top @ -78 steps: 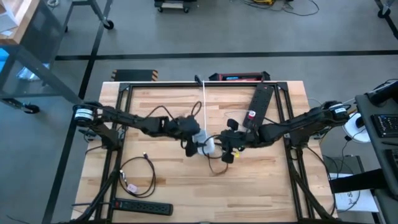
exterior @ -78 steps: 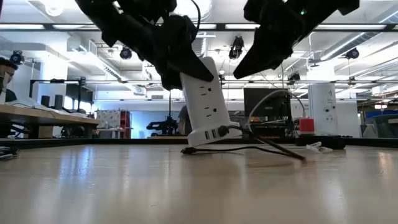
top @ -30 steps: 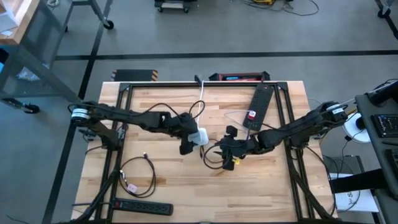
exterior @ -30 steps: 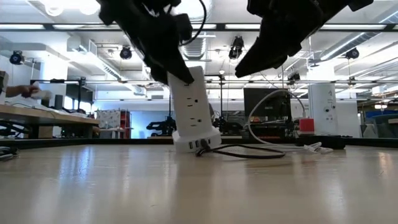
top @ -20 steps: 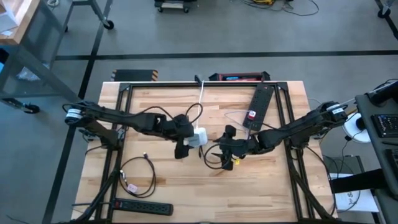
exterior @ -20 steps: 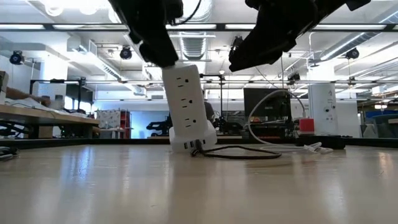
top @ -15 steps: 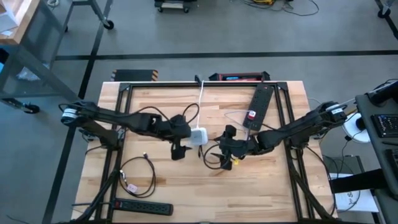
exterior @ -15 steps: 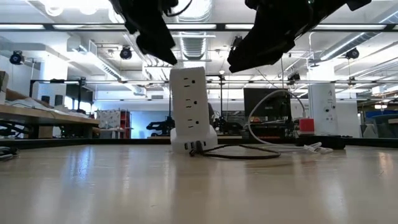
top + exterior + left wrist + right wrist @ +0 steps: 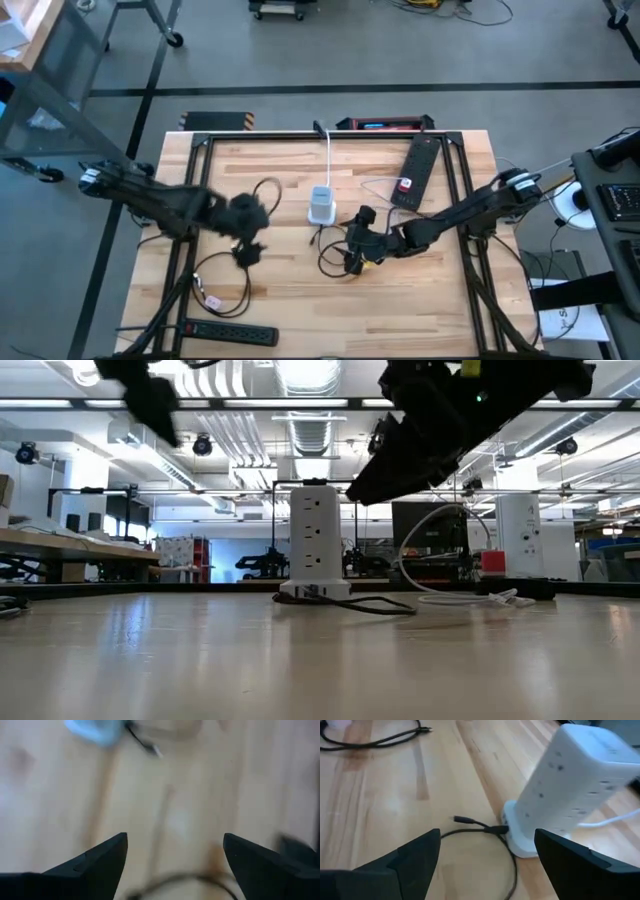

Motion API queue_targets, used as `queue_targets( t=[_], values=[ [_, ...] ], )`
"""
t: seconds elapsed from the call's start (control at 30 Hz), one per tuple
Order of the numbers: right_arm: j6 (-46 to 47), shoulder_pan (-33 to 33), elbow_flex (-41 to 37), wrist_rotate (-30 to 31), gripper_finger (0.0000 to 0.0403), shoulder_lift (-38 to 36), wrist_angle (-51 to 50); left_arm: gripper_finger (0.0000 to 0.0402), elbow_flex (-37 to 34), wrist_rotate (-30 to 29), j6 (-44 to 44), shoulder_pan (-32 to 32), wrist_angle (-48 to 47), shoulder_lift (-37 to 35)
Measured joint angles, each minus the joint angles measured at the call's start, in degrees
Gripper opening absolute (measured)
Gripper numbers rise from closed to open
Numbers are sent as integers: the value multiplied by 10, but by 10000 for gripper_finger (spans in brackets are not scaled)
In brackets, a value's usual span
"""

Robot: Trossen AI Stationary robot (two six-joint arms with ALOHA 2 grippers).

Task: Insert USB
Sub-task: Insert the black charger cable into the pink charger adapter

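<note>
A white power tower (image 9: 321,206) stands upright on its base (image 9: 315,590) mid-table; no gripper touches it. A black USB cable (image 9: 492,827) lies in a loop on the wood. One end of it meets the tower's base (image 9: 504,828). My right gripper (image 9: 355,252) hovers open just right of and nearer than the tower, over the loop, with its own fingers (image 9: 420,852) spread wide. My left gripper (image 9: 245,252) is open over bare wood on the table's left half, well clear of the tower (image 9: 97,730).
A black power strip (image 9: 418,170) lies at the far right and another (image 9: 230,331) at the near left edge. A second black cable (image 9: 225,275) curls near my left gripper. The tower's white cord (image 9: 328,160) runs toward the far edge.
My left gripper has let go of the tower's top, risen and swung toward the table's left and near edges. The tower, tilted a second ago, has come upright and stands on its base. My right gripper has drifted slightly toward the near edge.
</note>
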Motion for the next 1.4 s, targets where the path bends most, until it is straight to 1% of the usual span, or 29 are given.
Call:
queue_targets(
  t=[0.07,0.2,0.3,0.37,0.47,0.6,0.7,0.87,1.0,1.27,1.4],
  values=[
    [-6,8,0,0,315,18,30,312,-14,12,-53,-43,-17,-7],
    [-37,30,2,-16,312,61,109,301,-44,14,-166,-130,-30,-6],
    [-44,46,30,-16,309,95,121,293,-68,19,-235,-178,-29,2],
    [-50,55,55,-16,307,115,121,288,-83,33,-265,-202,-31,10],
    [-67,65,98,-16,305,149,119,279,-103,71,-298,-228,-30,22],
    [-80,68,157,-16,306,193,117,272,-108,114,-331,-249,-21,51],
    [-78,72,191,-15,308,234,117,271,-99,136,-323,-279,-18,85],
    [-83,76,245,-16,302,303,114,271,-97,150,-254,-328,-24,140],
    [-109,72,301,-16,294,347,117,268,-97,154,-224,-342,-26,166],
    [-113,48,432,-27,276,428,116,266,-97,162,-197,-346,-22,175],
    [-74,25,490,-30,270,459,115,263,-97,162,-178,-349,-14,175]
  ],
)
